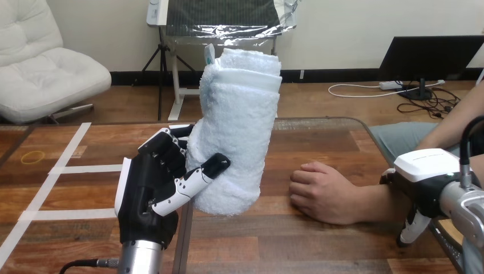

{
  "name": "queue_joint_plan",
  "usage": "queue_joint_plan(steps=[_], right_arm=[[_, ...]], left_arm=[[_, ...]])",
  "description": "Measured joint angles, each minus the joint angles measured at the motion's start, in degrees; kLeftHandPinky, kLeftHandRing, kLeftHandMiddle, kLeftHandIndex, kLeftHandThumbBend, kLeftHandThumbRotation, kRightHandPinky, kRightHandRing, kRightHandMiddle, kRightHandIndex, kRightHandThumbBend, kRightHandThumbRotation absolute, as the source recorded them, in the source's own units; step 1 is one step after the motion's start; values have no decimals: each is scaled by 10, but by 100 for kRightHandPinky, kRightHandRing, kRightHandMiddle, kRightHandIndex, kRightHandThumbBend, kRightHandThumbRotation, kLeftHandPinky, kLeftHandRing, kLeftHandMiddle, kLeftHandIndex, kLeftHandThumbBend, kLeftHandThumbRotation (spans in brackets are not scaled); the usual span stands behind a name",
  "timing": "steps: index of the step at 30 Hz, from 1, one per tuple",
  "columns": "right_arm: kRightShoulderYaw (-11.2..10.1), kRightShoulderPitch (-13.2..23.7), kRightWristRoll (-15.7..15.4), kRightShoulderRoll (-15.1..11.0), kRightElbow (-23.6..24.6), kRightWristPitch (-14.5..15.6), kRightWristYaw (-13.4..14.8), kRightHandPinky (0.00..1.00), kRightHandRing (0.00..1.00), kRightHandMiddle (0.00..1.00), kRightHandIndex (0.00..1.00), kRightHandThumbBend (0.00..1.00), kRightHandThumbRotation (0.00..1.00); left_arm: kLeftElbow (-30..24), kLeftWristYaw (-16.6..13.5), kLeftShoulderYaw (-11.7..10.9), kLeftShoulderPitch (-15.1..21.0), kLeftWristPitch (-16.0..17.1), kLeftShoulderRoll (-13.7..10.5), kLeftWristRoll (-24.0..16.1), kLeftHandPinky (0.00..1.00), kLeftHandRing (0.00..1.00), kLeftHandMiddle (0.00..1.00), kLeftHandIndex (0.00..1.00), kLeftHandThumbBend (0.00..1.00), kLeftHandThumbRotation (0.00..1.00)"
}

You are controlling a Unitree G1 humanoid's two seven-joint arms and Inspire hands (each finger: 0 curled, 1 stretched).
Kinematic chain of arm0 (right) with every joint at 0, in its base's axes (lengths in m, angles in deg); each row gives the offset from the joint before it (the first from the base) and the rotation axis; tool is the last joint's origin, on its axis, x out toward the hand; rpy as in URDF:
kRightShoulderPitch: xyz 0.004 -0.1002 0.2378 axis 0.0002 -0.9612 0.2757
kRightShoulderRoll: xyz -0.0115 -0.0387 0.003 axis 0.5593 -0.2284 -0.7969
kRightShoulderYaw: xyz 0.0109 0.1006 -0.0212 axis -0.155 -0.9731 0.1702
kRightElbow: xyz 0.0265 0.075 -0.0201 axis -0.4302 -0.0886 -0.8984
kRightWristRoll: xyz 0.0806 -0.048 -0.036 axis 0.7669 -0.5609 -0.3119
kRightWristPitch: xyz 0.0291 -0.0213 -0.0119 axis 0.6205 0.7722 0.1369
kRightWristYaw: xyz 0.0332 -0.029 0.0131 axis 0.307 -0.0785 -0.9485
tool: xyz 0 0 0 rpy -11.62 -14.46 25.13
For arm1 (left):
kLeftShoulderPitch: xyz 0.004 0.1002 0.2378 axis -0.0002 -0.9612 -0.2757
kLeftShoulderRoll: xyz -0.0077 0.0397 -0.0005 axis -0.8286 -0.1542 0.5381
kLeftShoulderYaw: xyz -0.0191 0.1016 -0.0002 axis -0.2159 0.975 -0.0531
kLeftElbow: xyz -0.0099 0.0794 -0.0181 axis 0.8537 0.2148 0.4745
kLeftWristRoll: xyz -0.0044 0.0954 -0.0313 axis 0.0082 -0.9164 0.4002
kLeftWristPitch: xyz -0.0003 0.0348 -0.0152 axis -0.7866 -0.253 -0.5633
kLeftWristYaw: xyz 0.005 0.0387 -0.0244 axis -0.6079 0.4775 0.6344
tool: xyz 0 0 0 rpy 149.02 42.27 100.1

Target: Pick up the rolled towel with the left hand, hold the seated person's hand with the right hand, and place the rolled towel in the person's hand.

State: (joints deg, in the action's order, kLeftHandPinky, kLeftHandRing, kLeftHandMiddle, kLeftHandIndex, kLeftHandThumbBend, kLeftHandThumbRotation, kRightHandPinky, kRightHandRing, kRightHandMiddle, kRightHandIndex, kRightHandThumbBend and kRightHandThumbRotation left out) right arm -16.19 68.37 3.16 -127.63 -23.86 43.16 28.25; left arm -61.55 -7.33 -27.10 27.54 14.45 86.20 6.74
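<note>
Fingers (171,149) of your left hand (145,194) are wrapped round the rolled towel (240,131).
The towel stands upright over the tabletop (319,240). The person's hand (319,191) lies on the tabletop near it, with your right hand (428,177) at that forearm (you cannot tell if it grips).

Bare table (282,157) between rolled towel (240,125) and person's hand (322,194); forearm (376,202) across the right

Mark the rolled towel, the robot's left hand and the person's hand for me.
rolled towel (240,125): head view, middle of its fluffy side.
left hand (145,191): head view, black body below the thumb.
person's hand (319,191): head view, back of the hand resting on the table.
</note>
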Motion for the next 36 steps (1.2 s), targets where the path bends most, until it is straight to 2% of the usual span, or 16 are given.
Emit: queue_joint_plan(steps=[12, 24, 32, 36], right_arm=[[23, 13, -9, 0, -31, -7, 25, 98, 94, 92, 88, 73, 21], [40, 26, -10, 0, -69, -16, 57, 90, 89, 88, 85, 69, 17], [51, 41, -9, 2, -104, -21, 80, 80, 82, 83, 81, 68, 13], [55, 46, -8, 4, -124, -24, 101, 74, 77, 80, 79, 69, 9]], left_arm=[[-3, -12, 0, 0, 0, 0, -13, 32, 37, 43, 49, 67, 0], [-9, -16, 1, -1, -2, 0, -17, 32, 38, 43, 50, 67, 0], [-14, -10, 2, -1, -8, 0, -5, 33, 38, 44, 50, 67, 0], [-16, -10, 2, -1, -11, 0, -5, 33, 38, 44, 50, 67, 0]])
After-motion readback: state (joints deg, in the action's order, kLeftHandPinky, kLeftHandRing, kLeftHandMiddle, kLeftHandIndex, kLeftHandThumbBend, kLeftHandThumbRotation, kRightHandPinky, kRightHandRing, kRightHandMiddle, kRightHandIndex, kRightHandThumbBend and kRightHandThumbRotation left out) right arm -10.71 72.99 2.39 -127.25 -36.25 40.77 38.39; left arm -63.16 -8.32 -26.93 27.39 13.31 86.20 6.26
